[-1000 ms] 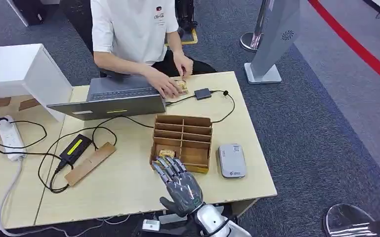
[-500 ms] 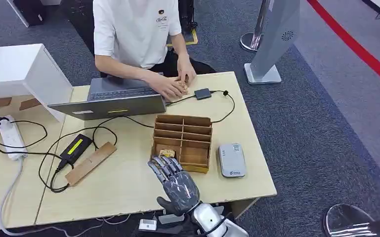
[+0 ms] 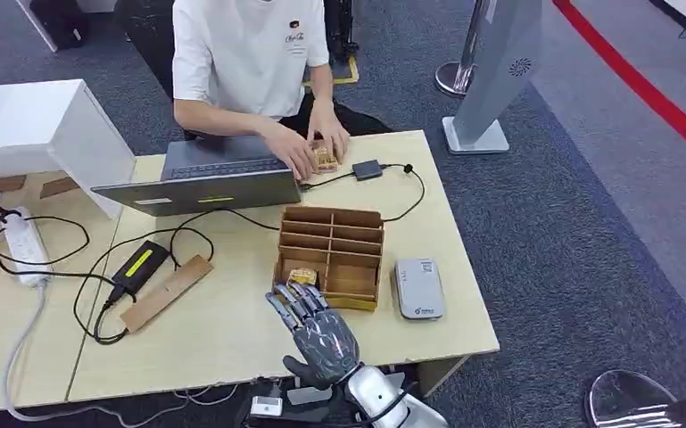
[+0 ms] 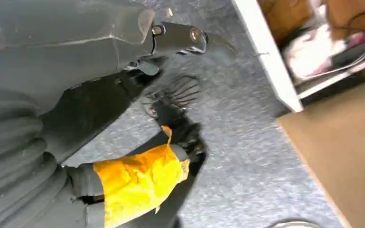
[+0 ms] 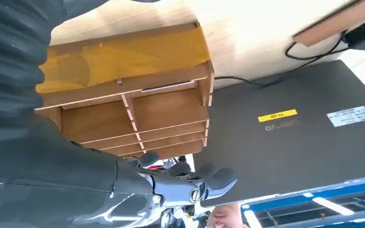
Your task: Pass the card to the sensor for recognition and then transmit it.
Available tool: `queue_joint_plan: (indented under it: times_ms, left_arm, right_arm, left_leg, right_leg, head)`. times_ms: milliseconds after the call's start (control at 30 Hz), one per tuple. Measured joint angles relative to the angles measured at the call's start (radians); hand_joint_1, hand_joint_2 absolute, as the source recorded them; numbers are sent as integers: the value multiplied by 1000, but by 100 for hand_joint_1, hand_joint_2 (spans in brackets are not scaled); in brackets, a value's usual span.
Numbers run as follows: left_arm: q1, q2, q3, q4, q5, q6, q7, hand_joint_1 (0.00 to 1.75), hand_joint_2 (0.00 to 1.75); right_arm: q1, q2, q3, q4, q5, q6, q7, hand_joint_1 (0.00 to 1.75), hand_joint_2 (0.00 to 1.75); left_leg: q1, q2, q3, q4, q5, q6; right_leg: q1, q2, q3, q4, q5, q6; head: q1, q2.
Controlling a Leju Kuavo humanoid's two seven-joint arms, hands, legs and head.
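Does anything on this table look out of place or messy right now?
Mostly tidy. A wooden strip lies askew at the table's near left, with black cables looping loosely around it. The wooden divider box, grey card reader and laptop sit square. Nothing looks spilled or damaged.

left hand [image 4: 137,85] over grey carpet [image 4: 237,156] | fingers [image 4: 178,40] apart, holding nothing | white panel edge [image 4: 266,57] | tan tabletop [image 4: 346,152] beside

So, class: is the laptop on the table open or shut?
Open. The laptop has its lid raised, back facing the robot, and the person's hand lies beside its keyboard.
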Motion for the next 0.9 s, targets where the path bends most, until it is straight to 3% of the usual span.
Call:
queue_joint_plan:
  times_ms: [667, 900]
  left_arm:
    - [-26, 0, 19, -22, 6, 5, 8, 0, 175]
    - [-48, 21, 51, 16, 28, -32, -40, 0, 175]
  right_arm:
    - [-5, 6, 0, 1, 0, 4, 4, 0, 175]
    - [-12, 10, 0, 1, -3, 3, 0, 0, 175]
  left_leg:
    - [0, -2, 0, -1, 6, -1]
    - [0, -2, 1, -2, 6, -1]
  right_leg:
    - [0, -2, 0, 0, 5, -2]
    - [0, -2, 0, 0, 4, -2]
  head:
    - [0, 0]
    - [0, 0]
